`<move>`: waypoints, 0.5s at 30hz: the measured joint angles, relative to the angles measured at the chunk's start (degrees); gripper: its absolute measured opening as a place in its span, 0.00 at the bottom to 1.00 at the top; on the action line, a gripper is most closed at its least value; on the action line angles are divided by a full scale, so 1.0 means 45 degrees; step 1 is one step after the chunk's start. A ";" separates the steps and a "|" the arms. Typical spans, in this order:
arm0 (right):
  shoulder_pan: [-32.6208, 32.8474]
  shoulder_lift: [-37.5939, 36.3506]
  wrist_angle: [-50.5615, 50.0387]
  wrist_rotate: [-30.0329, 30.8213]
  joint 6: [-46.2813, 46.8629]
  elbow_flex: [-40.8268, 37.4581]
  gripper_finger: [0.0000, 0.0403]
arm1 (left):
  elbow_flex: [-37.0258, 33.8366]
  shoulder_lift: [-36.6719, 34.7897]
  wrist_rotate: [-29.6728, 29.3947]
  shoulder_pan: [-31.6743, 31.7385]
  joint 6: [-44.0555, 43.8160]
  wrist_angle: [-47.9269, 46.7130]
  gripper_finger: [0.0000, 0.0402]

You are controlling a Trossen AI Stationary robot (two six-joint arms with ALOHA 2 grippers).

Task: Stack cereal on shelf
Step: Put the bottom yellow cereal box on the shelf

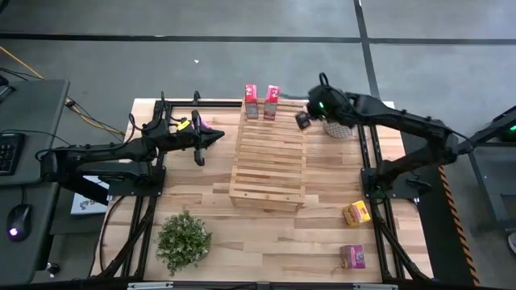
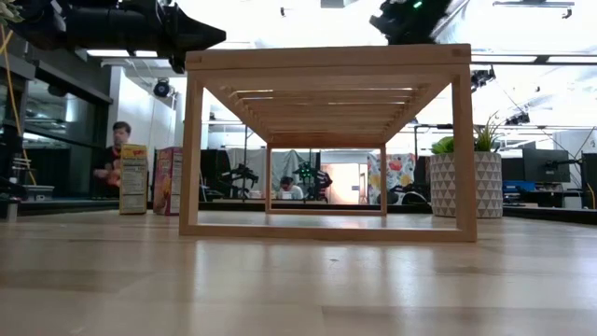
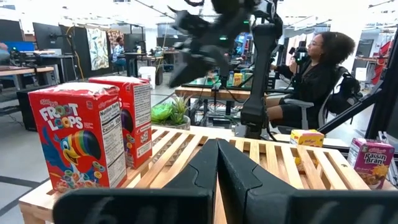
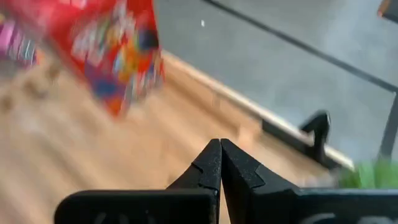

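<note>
Partly blurred red cereal box (image 4: 118,56) beyond right end effector (image 4: 220,149).

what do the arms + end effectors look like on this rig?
Both arms are dark, near-black, jointed links with cables run along them. The left arm has a yellow and pink patch near its wrist. The right arm shows a green light near its wrist. Each end effector, left and right, has two black angular fingers tapering to a point.
</note>
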 joint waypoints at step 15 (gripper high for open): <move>0.8110 -0.3596 -0.2873 -0.1069 0.9151 -0.4030 0.00 | 0.0000 0.0000 -0.0068 0.0010 0.0366 0.0095 0.01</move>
